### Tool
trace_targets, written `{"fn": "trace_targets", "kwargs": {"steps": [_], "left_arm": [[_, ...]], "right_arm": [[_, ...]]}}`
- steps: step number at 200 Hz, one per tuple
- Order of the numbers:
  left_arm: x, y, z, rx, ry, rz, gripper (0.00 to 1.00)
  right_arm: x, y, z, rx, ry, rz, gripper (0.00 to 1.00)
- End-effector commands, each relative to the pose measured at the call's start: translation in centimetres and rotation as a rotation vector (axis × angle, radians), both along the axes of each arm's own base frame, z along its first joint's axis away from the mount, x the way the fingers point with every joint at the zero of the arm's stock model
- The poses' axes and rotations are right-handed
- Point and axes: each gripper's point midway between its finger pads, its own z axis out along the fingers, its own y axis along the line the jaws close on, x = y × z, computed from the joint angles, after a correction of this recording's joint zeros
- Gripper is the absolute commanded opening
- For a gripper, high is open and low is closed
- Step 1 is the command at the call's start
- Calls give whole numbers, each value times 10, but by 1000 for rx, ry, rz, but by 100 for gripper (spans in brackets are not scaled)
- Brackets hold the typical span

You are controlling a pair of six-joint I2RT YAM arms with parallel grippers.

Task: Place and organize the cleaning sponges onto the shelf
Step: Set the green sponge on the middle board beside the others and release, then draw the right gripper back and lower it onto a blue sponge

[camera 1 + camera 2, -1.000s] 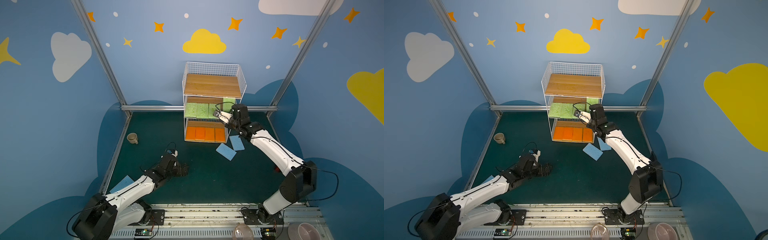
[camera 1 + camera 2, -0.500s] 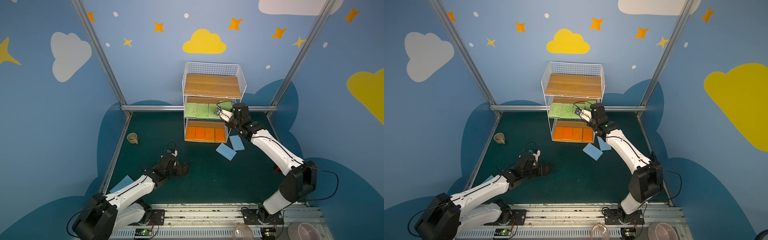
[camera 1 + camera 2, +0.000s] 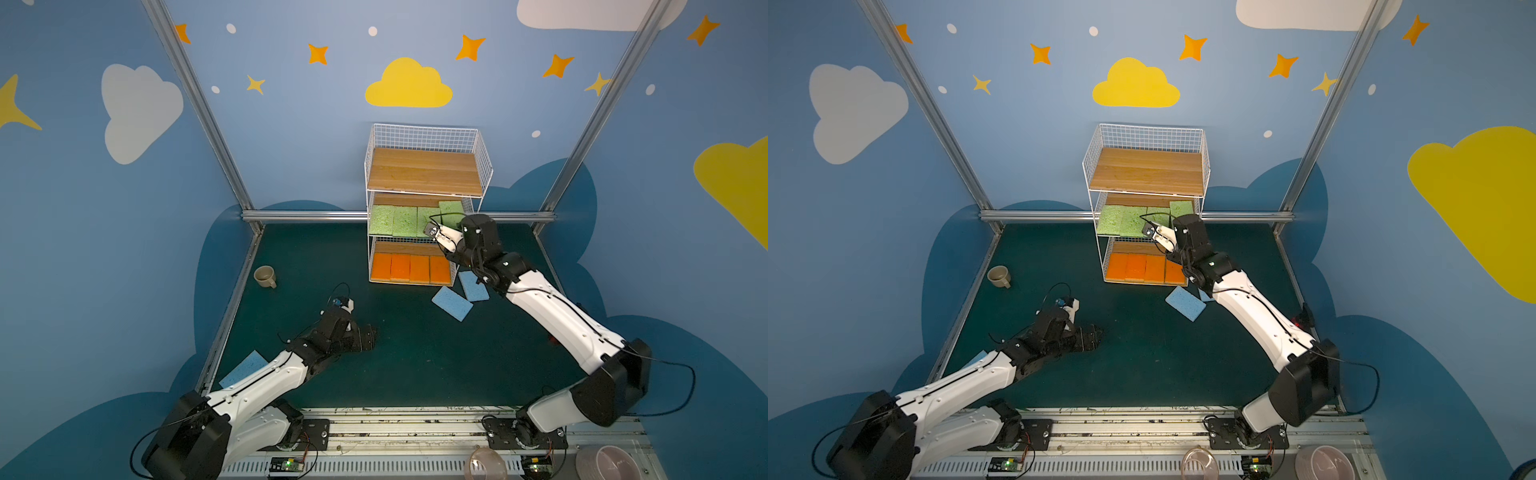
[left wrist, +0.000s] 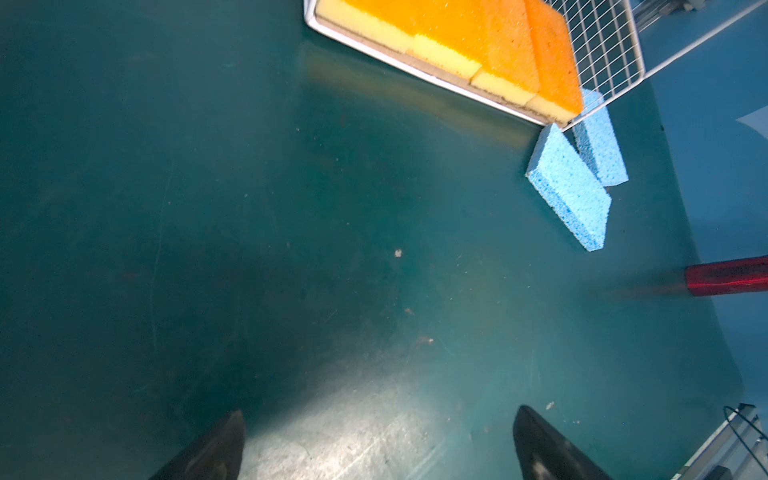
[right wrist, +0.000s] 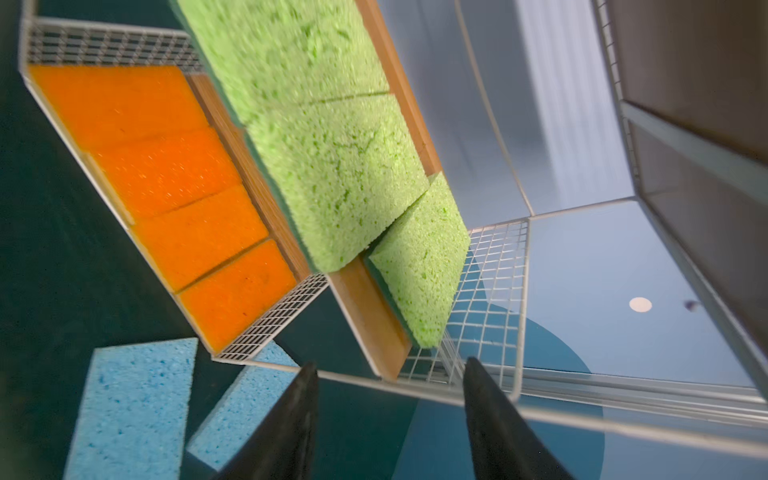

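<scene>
The right gripper (image 5: pixel 390 362) is held parted and empty before the middle tier of the shelf (image 3: pixel 424 172), near the end green sponge (image 5: pixel 419 266), which is laid askew, seemingly against the side mesh. The wire could be snagged and the shelf dragged. The left gripper (image 4: pixel 379 410) is spread wide, well apart from the shelf.

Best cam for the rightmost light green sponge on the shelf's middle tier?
Right wrist view: the rightmost light green porous rectangular sponge sits close and central, with its top face and one long edge clearly visible. Both top views show only a small, distant part of it. The left wrist view does not show it at all.
</scene>
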Motion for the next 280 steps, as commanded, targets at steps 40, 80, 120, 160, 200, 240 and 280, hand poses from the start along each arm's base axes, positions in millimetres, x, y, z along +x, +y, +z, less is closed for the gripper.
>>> {"fn": "trace_targets", "kwargs": {"steps": [40,80,120,160,200,240,280], "left_arm": [[12,-11,28,-41,-47,-18,98],[17,-25,34,-73,-41,-60,94],[21,-33,34,-88,-25,-79,90],[24,-35,34,-84,-24,-79,82],[22,-34,27,-84,-7,-74,84],[14,-27,15,-68,9,-61,90],[11,-25,6,-61,24,-58,90]], "right_arm": [[-57,-57,33,620,164,-240,48],[-83,-78,-23,1086,478,-406,48],[-80,-92,-102,1411,701,-510,47],[-75,-90,-108,1532,693,-470,41],[-63,-100,-154,1607,785,-621,49],[-62,-110,-196,1598,874,-767,51],[-53,-98,-232,1582,1087,-843,51]]}}
